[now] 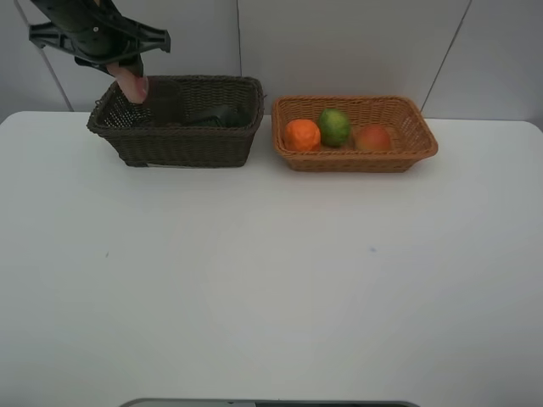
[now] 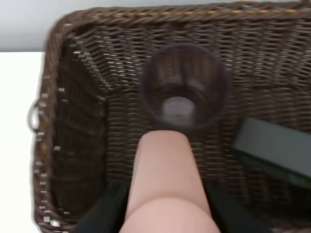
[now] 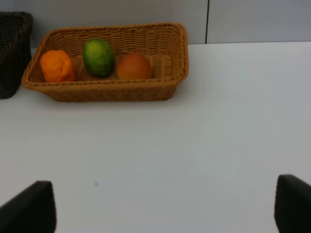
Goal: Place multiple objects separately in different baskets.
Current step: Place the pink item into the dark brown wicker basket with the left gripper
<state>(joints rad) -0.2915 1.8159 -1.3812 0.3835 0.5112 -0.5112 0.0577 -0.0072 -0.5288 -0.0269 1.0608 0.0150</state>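
At the far left I have the left gripper (image 1: 129,80) hanging over the left end of the dark brown basket (image 1: 182,144). Its fingers (image 2: 109,208) are clenched on the pink bottle (image 2: 165,184), one on each side of the body, and in the high view the bottle (image 1: 131,86) dips just inside the basket's rim. Through the left wrist camera I look straight down into the basket: the mauve cup (image 2: 184,87) stands upright on the wicker floor just beyond the tip of the bottle, mouth up, and I cannot tell whether the two touch. The dark green pump bottle (image 2: 274,150) lies on its side on the basket floor, to the right of the cup.

Just right of the brown basket sits the orange-tan basket (image 1: 424,140), at the far side of the white table (image 1: 271,280). Inside it, left to right, I see the tangerine (image 1: 302,135), the lime (image 1: 334,126) and the peach-like fruit (image 1: 372,137), close together in a row.

The right gripper (image 3: 165,213) is out of the high view; in its own camera its fingertips (image 3: 34,206) stand wide apart, released and grasping nothing, above bare table nearer than the tan basket.
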